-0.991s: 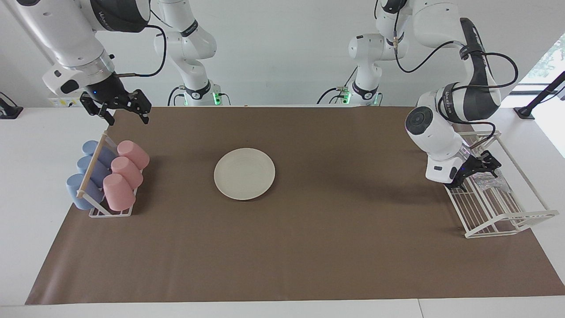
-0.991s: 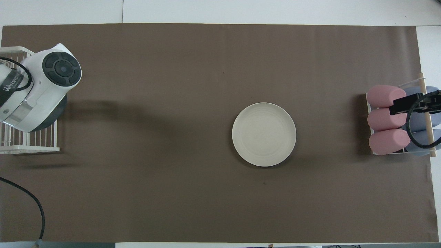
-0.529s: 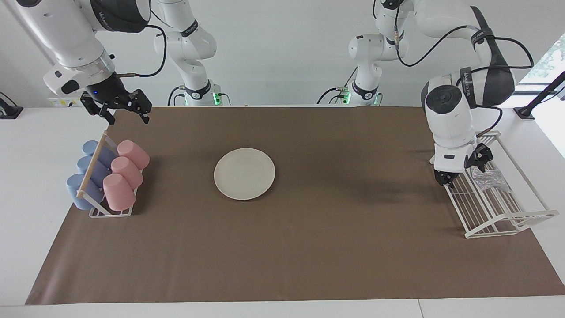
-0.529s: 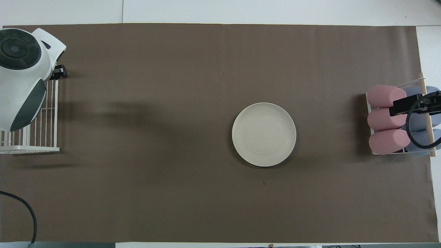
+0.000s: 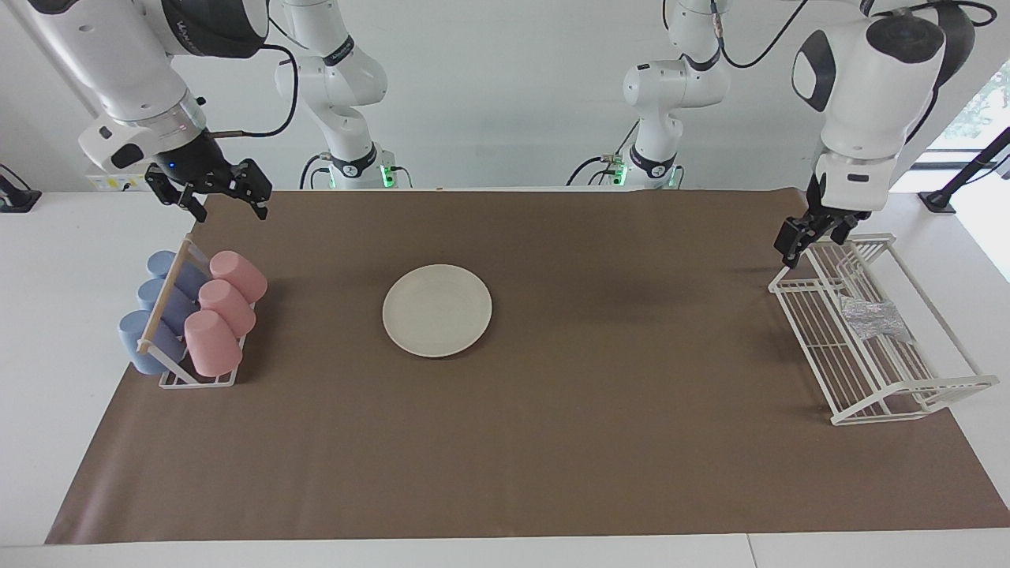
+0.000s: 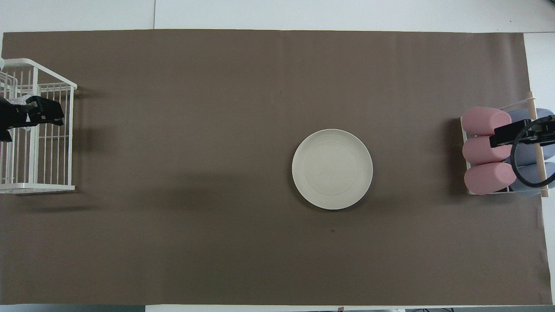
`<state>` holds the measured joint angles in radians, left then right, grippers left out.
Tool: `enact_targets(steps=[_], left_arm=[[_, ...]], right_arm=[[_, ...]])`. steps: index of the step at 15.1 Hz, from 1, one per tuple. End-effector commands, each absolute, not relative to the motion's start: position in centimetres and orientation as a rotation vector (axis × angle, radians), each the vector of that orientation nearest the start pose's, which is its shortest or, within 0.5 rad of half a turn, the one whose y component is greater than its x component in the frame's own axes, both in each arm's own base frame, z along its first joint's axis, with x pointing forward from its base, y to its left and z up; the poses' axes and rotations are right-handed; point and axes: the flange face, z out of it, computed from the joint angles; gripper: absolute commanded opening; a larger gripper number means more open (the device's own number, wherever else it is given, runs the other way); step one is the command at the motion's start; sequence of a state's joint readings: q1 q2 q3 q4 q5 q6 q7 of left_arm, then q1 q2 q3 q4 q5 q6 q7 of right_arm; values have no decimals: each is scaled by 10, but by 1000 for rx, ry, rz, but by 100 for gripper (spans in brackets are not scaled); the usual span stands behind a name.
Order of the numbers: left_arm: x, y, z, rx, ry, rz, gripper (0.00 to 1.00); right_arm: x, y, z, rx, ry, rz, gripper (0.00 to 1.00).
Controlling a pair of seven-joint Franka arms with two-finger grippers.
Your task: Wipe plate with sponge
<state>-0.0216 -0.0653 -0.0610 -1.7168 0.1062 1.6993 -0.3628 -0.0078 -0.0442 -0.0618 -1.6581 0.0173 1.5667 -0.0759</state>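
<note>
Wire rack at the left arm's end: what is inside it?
The sponge lies alone on the floor of the wire rack. In the overhead view the left gripper, up over the rack's middle, covers most of the sponge.

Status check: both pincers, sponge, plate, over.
Left pincer open, empty, up over the wire rack. Right pincer open, waiting above the cup rack. Sponge lying in the wire rack, ungrasped. Plate mid-mat, nothing in the way.

pink cups [image 5: 225, 309] | blue cups [image 5: 158, 310] | cup rack [image 5: 197, 380] | wire basket [image 5: 884, 371] | brown mat [image 5: 600, 442]
</note>
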Motion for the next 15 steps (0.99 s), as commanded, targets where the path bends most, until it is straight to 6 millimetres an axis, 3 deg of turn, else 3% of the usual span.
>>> enact_targets(steps=[1,5,8,10,12,15], left_arm=[[524,-42,606,-3122,-297,20,100],[513,-48,595,-3176,-211,99,100],[518,-51,592,-3175,-191,120,100],[527,-68,582,-3161,-138,151,100],[528,-67,604,-3151,-124,131,100],[527,-72,606,-3152,-109,144,100]], right_arm=[[538,-36,609,-3127,-48,95,100],[538,-36,609,-3127,-46,95,100],[538,-36,609,-3127,-43,95,100],[538,-36,609,-3127,-43,95,100],[538,-35,609,-3127,-46,95,100],[538,-35,609,-3127,-46,92,100]])
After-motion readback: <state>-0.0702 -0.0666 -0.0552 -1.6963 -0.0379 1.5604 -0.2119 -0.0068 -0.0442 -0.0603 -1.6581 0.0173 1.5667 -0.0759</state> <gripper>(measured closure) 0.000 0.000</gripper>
